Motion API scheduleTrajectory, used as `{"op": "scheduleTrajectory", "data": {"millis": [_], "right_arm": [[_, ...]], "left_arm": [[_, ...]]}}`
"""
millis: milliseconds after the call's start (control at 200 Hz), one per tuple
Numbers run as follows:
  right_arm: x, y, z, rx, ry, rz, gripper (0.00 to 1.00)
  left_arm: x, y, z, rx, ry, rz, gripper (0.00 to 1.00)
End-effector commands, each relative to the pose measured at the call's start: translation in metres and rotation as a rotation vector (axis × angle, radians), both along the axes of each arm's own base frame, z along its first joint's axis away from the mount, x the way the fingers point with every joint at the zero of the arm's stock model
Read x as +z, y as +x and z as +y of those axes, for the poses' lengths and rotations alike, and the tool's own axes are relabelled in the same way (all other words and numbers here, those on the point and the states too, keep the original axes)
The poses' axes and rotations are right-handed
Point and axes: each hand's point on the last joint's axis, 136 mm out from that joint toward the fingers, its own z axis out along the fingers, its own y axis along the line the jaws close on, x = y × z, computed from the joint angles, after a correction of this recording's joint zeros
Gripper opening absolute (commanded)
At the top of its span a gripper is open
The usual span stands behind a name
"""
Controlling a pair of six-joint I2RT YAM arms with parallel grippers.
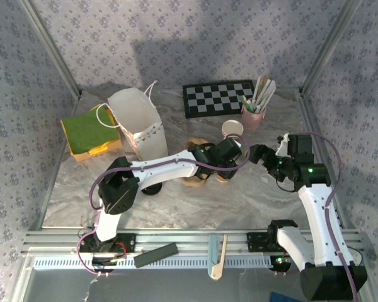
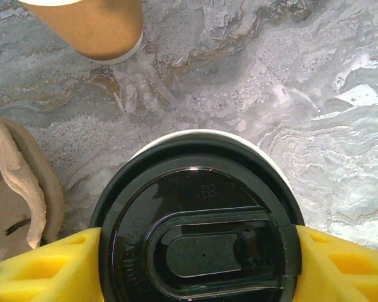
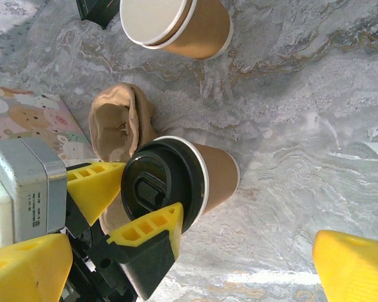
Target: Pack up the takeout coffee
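The left tool (image 2: pixel 195 264) clamps the takeout coffee (image 3: pixel 217 173) by its lid on the tabletop (image 3: pixel 302 126), beside the pulp tray (image 3: pixel 113 119); the right tool (image 1: pixel 259 154) hangs wide open. Lifted so, the lid may pop off.

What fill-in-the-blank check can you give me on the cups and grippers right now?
1. The left gripper is closed on the takeout coffee, whose lid is coloured ____.
2. The right gripper holds nothing, and its jaws stand ____.
3. The other tan cup has ____ lid.
4. The stirrer cup is coloured ____.
Missing words: black; open; no; pink.
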Motion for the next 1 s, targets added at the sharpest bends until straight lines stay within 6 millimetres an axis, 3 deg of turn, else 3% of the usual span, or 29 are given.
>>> {"op": "scheduleTrajectory", "data": {"millis": [0,220,715,995], "right_arm": [[-0.002,0.001,0.002,0.012,-0.003,-0.003,1.0],[-0.003,0.0,0.002,0.012,-0.002,0.0,1.0],[-0.004,0.001,0.003,0.012,0.002,0.002,1.0],[-0.005,0.001,0.004,0.013,0.007,0.002,1.0]], "left_arm": [[0.006,0.0,-0.009,-0.019,0.0,-0.022,0.65],[0.007,0.001,-0.012,-0.025,-0.001,-0.027,0.65],[-0.012,-0.003,-0.006,-0.021,0.045,0.001,0.65],[0.007,0.001,-0.004,-0.018,0.066,-0.062,0.65]]}}
